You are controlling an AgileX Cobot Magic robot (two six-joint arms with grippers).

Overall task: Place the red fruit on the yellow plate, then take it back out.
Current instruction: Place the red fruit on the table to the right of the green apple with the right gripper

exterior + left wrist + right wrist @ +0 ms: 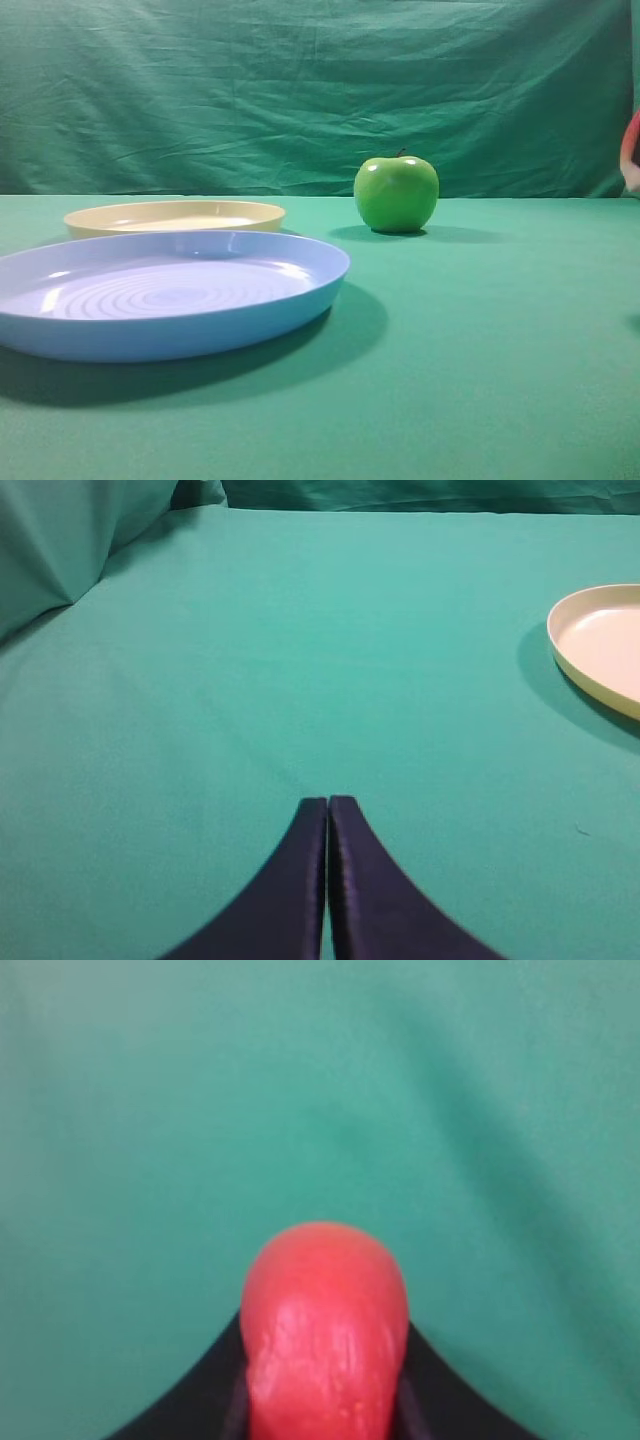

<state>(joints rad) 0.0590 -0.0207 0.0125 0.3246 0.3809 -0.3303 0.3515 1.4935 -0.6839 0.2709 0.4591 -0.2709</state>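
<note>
In the exterior high view the yellow plate (175,216) lies empty at about nine o'clock from the frame's centre, a shallow round dish of smooth cream-yellow plastic with a low rim, partly hidden behind the larger light-blue plate (165,295), whose glossy floor is moulded in concentric rings. A green apple (396,193), round, waxy and bright with highlights, stands on the tabletop (480,340) at roughly one o'clock, well apart from both plates. At the three o'clock edge a sliver of the red fruit (630,150) shows above the cloth, far from the plate, so I judge the first half of the task not yet done: the fruit is lifted but must cross to the plate, be set down, and then be taken out again. The tabletop and the backdrop (300,90) are the same matte green fabric, softly creased. In the left wrist view the left gripper (328,802) points toward twelve o'clock over bare cloth, its two dark, smooth, curved jaws pressed together with nothing between them; the yellow plate (600,645) sits off at two o'clock, its inside pale and clean. In the right wrist view the right gripper (325,1380) is clamped on the red fruit (325,1335), which fills the six o'clock part of the frame: a rounded, smooth orange-red skin with faint mottled shine, the dark jaws hugging it on either side. Beneath it only blurred green cloth shows, no plate in sight.
</note>
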